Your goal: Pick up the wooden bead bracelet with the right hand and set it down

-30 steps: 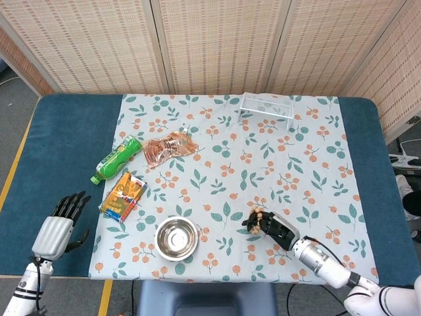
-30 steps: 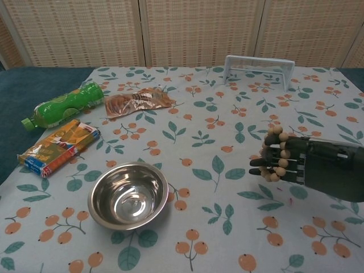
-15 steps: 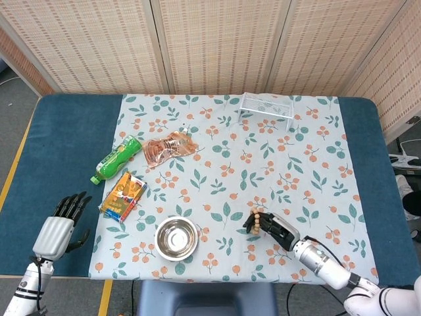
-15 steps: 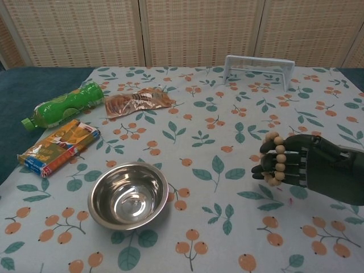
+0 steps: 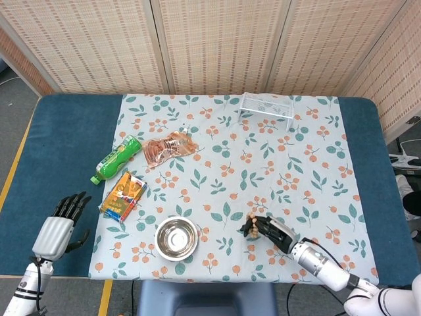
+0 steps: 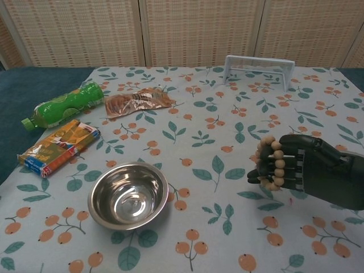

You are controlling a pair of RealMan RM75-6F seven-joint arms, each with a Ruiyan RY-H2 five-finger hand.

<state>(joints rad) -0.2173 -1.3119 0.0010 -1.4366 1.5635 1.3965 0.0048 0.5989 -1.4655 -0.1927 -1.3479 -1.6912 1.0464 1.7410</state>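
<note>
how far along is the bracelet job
Pickup looks done: the right hand holds the wooden bead bracelet, looped over its fingers, to the right of the steel bowl. In hand: carrying it over the floral cloth. Left: setting it down and letting go. The left hand rests idle.

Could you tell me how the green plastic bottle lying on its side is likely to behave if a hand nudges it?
The green bottle lies on its side on the tablecloth, so it would probably roll rather than slide. Its smooth round plastic body may slip in a loose grip. It looks light for its size, though its fill cannot be judged.
</note>
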